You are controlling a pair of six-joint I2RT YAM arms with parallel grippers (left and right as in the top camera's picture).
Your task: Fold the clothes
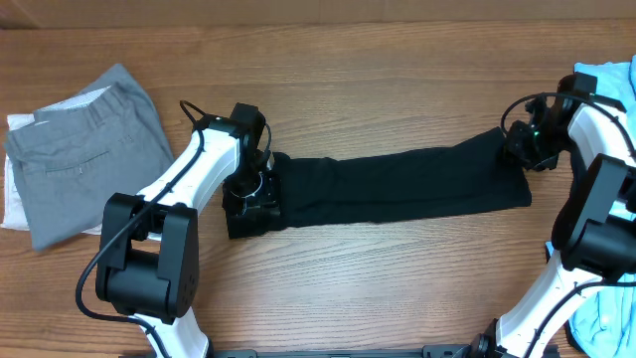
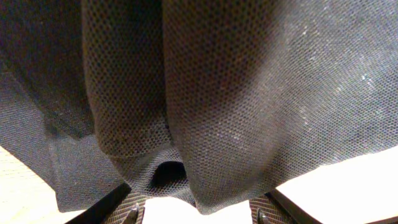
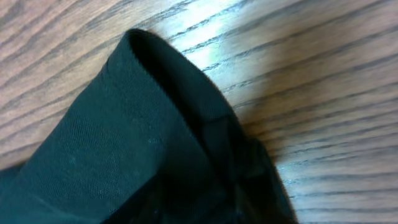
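Black garment (image 1: 397, 184) lies stretched in a long horizontal band across the middle of the wooden surface (image 1: 378, 80), running from left of centre to the right side of the overhead frame. Its left end sits under the left pincer (image 1: 248, 191). In the left wrist view, mesh fabric is bunched between the two fingers (image 2: 134, 211) at the lower edge, so this pincer is partly open around the garment. The right end of the band meets the right pincer (image 1: 519, 151) at the right of the frame. In the right wrist view a folded hem rises toward the lens over bare wood. This pincer is partly open.

Grey trousers (image 1: 89, 149) lie folded at the upper left, well apart from the black garment, resting on a white garment (image 1: 12, 189). Light blue cloth (image 1: 606, 80) appears at the upper right edge.
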